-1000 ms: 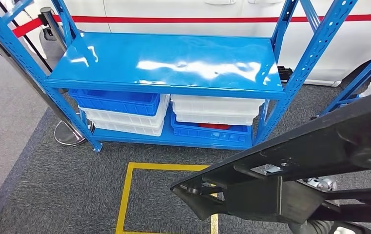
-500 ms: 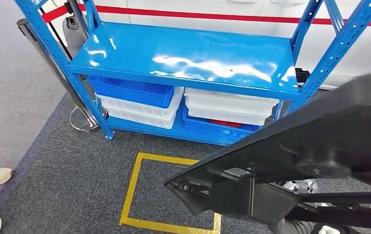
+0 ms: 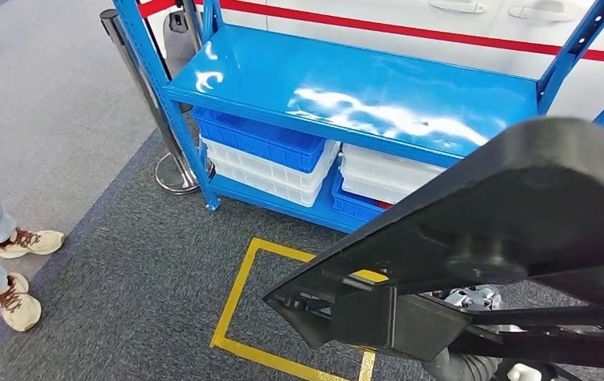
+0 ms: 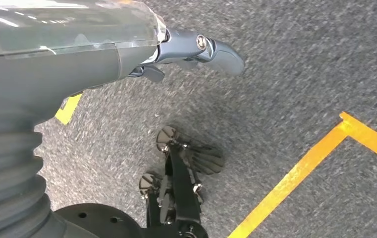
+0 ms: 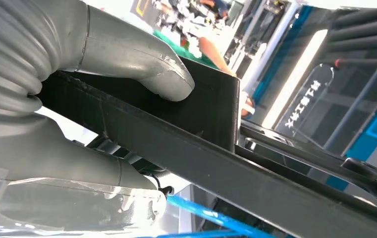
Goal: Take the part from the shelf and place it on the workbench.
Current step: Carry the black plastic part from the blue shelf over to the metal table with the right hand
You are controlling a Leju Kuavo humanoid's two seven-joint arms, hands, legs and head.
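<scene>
Grey carpet (image 3: 124,262) with a yellow taped square (image 3: 239,302) is lying below the right hand (image 5: 77,94). That hand is clamping the black part (image 3: 505,230), the blue shelf (image 3: 378,95) standing beyond it. Left hand (image 4: 196,49) is hanging over carpet, fingers loosely apart, gripping nothing.

A glossy blue painted metal shelf (image 3: 346,87) reflects light. Beneath it sit smooth plastic bins (image 3: 267,155), blue and white. The near black part (image 3: 521,214) looks matt plastic. The floor is rough grey carpet (image 3: 124,278) with smooth yellow tape (image 3: 231,305).
</scene>
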